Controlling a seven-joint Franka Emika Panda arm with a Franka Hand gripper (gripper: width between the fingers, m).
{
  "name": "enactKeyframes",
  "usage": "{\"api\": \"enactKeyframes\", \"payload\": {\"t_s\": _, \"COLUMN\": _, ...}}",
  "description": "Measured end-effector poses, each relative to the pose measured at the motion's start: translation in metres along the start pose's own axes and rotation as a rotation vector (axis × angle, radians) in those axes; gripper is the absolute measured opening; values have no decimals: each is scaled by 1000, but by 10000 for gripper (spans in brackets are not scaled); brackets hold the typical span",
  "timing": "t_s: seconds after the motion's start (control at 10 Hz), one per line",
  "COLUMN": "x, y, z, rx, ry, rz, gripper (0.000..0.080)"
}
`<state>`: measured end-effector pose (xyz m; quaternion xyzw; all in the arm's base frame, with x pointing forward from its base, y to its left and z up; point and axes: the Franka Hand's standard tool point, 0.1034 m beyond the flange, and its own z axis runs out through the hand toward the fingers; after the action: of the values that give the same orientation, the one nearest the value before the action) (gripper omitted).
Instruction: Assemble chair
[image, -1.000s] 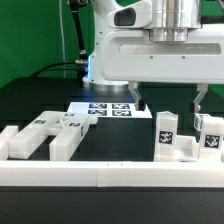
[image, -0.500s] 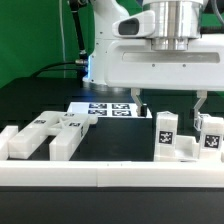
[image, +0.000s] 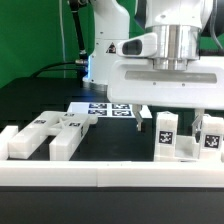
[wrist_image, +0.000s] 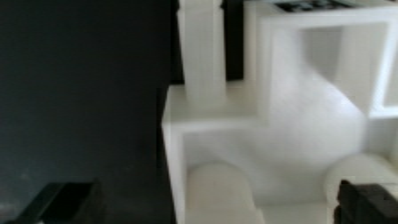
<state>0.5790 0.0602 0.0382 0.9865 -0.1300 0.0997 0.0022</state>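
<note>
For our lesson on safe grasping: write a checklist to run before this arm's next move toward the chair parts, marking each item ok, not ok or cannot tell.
1. Jaws of the end effector wide open: ok.
2. Nothing held between them: ok.
3. It hangs over the upright chair parts on the exterior view's right: ok.
4. Its fingers clear of those parts: cannot tell.
5. The flat chair parts on the exterior view's left lie apart from it: ok.

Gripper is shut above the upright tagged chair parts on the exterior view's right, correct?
Not quite: the gripper is open, its fingers spread wide, as the exterior view shows. It is above the upright tagged chair parts on the exterior view's right.
</note>
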Motion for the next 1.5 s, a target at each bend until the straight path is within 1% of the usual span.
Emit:
{"api": "enactKeyframes", "payload": {"t_s": 0.1, "x": -3, "y": 1, "z": 9, "rx": -8, "ry": -6, "rz": -3, "gripper": 649}}
{"api": "enactKeyframes", "payload": {"t_s": 0.3, "x": -9, "y": 3, "z": 21, "rx": -19, "ry": -14, "rz": -9, "gripper": 649}}
{"api": "enactKeyframes", "payload": {"t_s": 0.6, "x": -12, "y": 6, "z": 27, "rx": -25, "ry": -23, "rz": -10, "gripper": 649}}
{"api": "enactKeyframes", "payload": {"t_s": 0.8, "x": -13, "y": 6, "z": 27, "rx": -25, "ry": -23, "rz": -10, "gripper": 391}}
{"api": "enactKeyframes", "payload": {"t_s": 0.9, "x": -12, "y": 6, "z": 26, "rx": -25, "ry": -22, "rz": -10, "gripper": 391}}
{"api": "enactKeyframes", "payload": {"t_s": 1.0, "x": -12, "y": 6, "z": 26, "rx": -25, "ry": -22, "rz": -10, "gripper": 328}}
{"api": "enactKeyframes", "payload": {"t_s": 1.3, "x": -11, "y": 7, "z": 25, "rx": -25, "ry": -24, "rz": -16, "gripper": 328}}
{"api": "enactKeyframes", "payload": {"t_s": 1.4, "x": -8, "y": 10, "z": 19, "rx": -25, "ry": -32, "rz": -19, "gripper": 328}}
{"api": "enactKeyframes", "payload": {"t_s": 1.5, "x": -5, "y": 13, "z": 9, "rx": -25, "ry": -50, "rz": -25, "gripper": 328}}
